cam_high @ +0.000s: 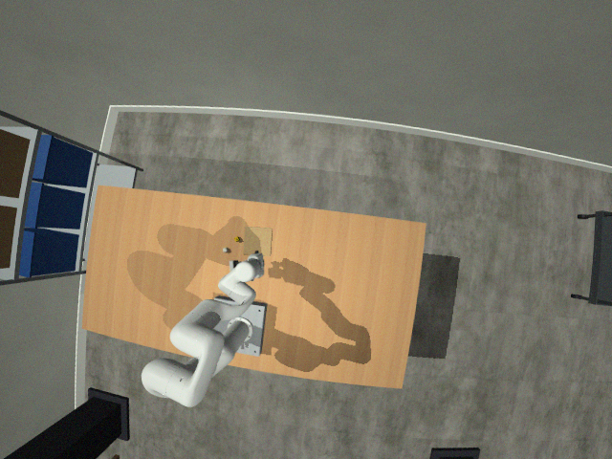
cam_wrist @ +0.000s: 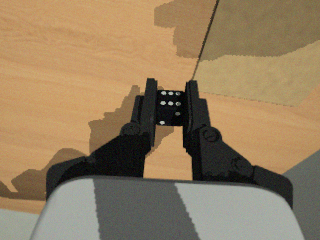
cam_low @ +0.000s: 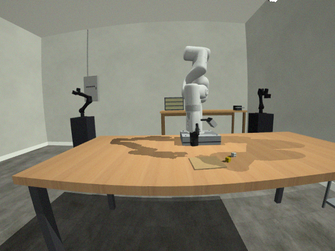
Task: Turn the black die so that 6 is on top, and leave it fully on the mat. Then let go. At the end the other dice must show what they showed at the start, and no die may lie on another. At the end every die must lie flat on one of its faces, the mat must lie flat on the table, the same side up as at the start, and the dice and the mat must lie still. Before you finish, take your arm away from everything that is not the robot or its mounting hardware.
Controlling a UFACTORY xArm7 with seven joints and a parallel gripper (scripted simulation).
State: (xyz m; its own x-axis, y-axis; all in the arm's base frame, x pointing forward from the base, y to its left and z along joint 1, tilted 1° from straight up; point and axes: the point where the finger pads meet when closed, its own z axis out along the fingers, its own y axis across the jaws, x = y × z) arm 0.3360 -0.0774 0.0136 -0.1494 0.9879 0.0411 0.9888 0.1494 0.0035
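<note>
My gripper (cam_high: 257,256) (cam_low: 194,143) (cam_wrist: 170,94) is shut on the black die (cam_wrist: 170,106) and holds it above the table, off the mat's robot-side edge. In the wrist view a six-pip face shows in the die's upper part and a face with two visible pips below it; its other sides are hidden. The tan mat (cam_high: 265,239) (cam_low: 209,166) (cam_wrist: 260,75) lies flat. A yellow die (cam_high: 238,239) (cam_low: 227,159) lies just beside the mat. A white die (cam_high: 226,250) (cam_low: 233,154) lies farther from it. Their pips are too small to read.
The wooden table (cam_high: 345,272) (cam_low: 121,172) carries the arm's grey base plate (cam_high: 256,340) (cam_low: 208,139) on the robot side. Shadows of the arm fall across the table, part of the mat and both loose dice.
</note>
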